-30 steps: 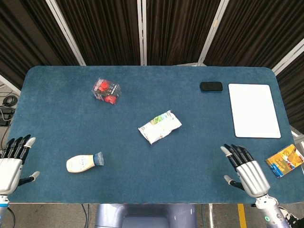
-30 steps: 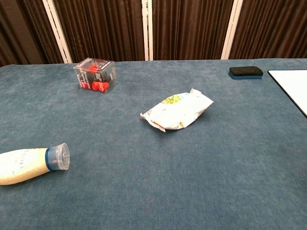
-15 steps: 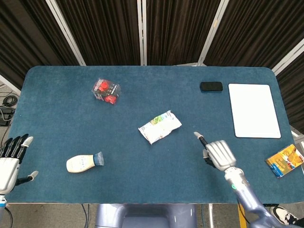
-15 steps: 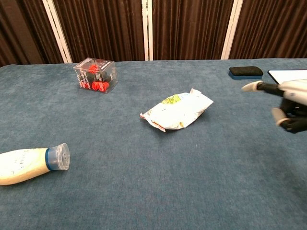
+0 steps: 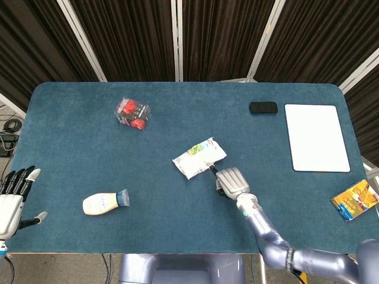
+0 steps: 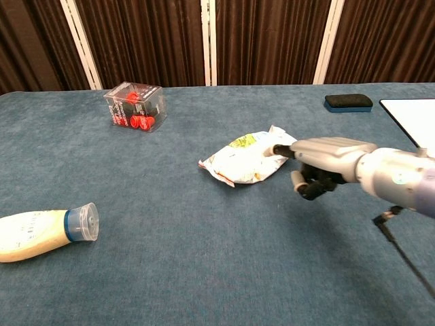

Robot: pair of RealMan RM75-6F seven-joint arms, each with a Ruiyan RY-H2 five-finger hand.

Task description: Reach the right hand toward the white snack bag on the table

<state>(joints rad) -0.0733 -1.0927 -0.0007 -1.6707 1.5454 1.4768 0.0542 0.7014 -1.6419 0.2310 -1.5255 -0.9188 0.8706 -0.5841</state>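
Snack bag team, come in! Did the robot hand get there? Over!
Right hand at the white snack bag, fingers at its edge, no grip. Left hand open, parked at table edge. Nothing in the way.

Some legible text on the clear box, snack bag (image 5: 199, 158) print seemingly blurred

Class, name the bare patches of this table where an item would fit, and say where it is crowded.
Bare: between clear box and black eraser; between white bottle and right hand. Crowded: around the snack bag; the right edge, with whiteboard and orange packet.
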